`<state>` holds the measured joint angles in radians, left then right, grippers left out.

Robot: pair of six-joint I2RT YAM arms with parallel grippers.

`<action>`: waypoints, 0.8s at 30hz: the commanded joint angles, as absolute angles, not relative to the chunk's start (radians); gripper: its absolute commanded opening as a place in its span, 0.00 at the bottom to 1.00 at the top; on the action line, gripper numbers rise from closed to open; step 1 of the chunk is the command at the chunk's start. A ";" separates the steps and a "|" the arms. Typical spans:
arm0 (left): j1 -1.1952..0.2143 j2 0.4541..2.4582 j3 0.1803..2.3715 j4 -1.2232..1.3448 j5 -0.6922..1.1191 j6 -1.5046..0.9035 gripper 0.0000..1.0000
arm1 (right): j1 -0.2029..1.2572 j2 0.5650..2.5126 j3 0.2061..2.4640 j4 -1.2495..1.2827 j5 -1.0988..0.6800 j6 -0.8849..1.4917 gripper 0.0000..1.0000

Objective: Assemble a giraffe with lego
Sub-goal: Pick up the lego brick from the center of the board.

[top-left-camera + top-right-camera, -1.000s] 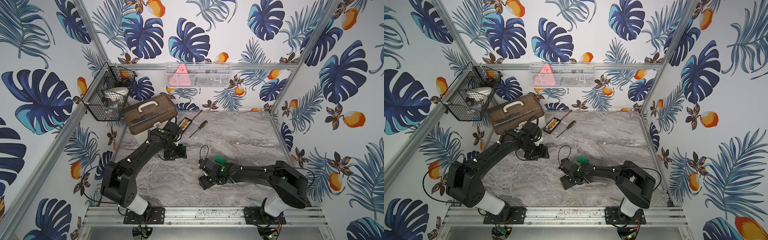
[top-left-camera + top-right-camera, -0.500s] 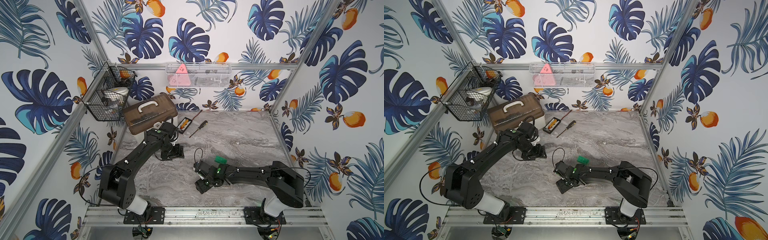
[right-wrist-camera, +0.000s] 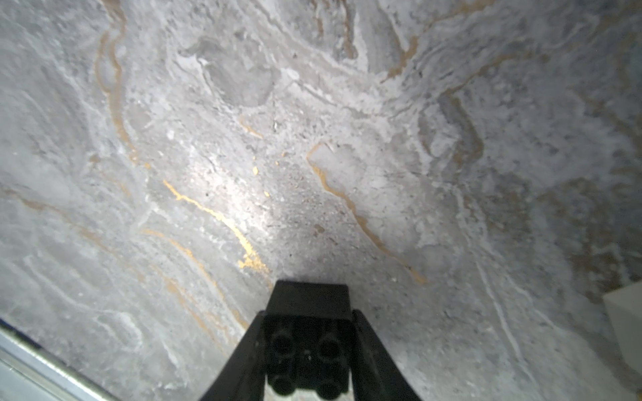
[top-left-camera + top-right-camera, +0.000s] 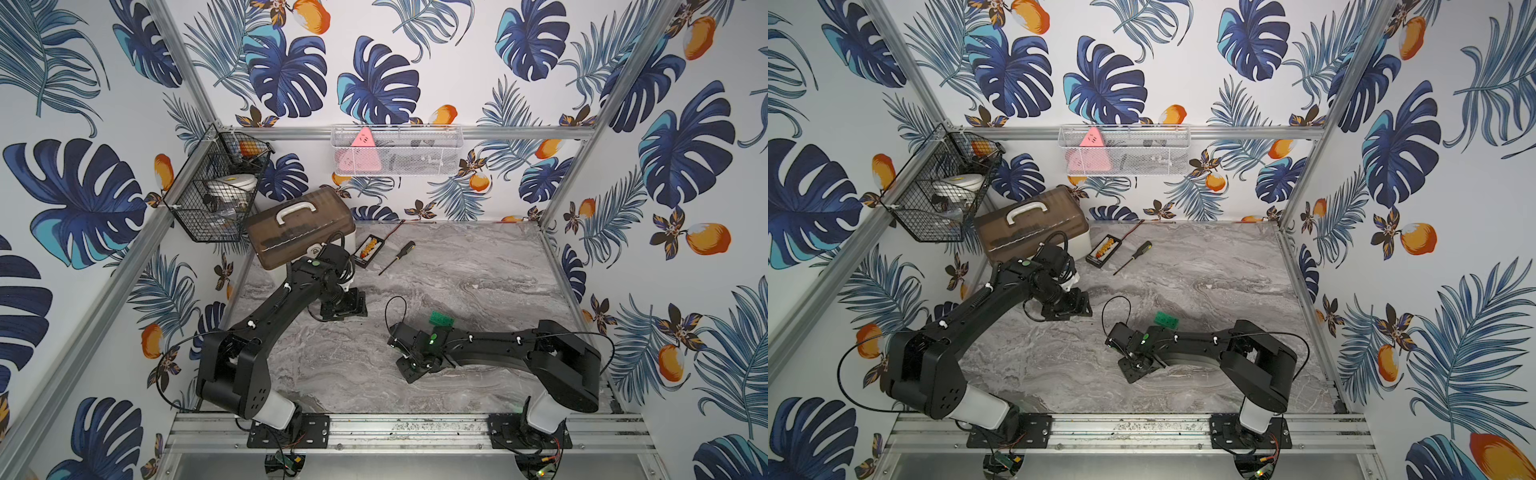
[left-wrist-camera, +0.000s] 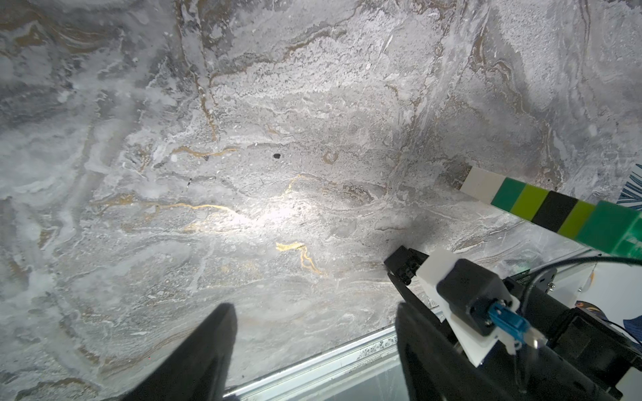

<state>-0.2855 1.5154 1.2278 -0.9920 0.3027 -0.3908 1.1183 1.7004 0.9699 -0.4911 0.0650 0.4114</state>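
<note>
In the right wrist view my right gripper (image 3: 307, 323) is shut on a black lego brick (image 3: 307, 302), studs facing the camera, just above the marble table (image 3: 243, 156). In both top views that gripper (image 4: 409, 368) (image 4: 1133, 372) is low near the table's front middle. Behind its wrist stands the giraffe stack, showing only its dark-green top (image 4: 441, 319) (image 4: 1166, 320). The left wrist view shows the giraffe (image 5: 542, 208) banded white, green, lime, black, lime, green. My left gripper (image 5: 312, 312) (image 4: 345, 309) is open and empty, hovering left of centre.
A brown toolbox (image 4: 301, 226) sits at the back left, with a small bit case (image 4: 368, 251) and a screwdriver (image 4: 397, 257) beside it. A black wire basket (image 4: 216, 195) and a white mesh shelf (image 4: 397, 149) hang on the walls. A metal rail (image 4: 395, 428) edges the front.
My right gripper has shut on the black brick and shifted slightly toward the front left. The left arm has barely moved and stays open.
</note>
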 commanded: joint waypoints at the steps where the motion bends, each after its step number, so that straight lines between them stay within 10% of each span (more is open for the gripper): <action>1: -0.282 1.509 1.220 -0.992 0.313 -0.376 0.78 | 1.120 1.692 0.970 -0.515 0.076 0.422 0.35; 24: -0.321 1.483 1.246 -1.004 0.314 -0.331 0.78 | 0.907 1.458 1.530 -1.319 0.015 0.017 0.14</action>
<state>-0.3031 1.4818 1.2381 -1.0035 0.2955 -0.3561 0.9703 1.4696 1.5101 -1.1770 0.0528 0.1467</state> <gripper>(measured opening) 0.781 0.357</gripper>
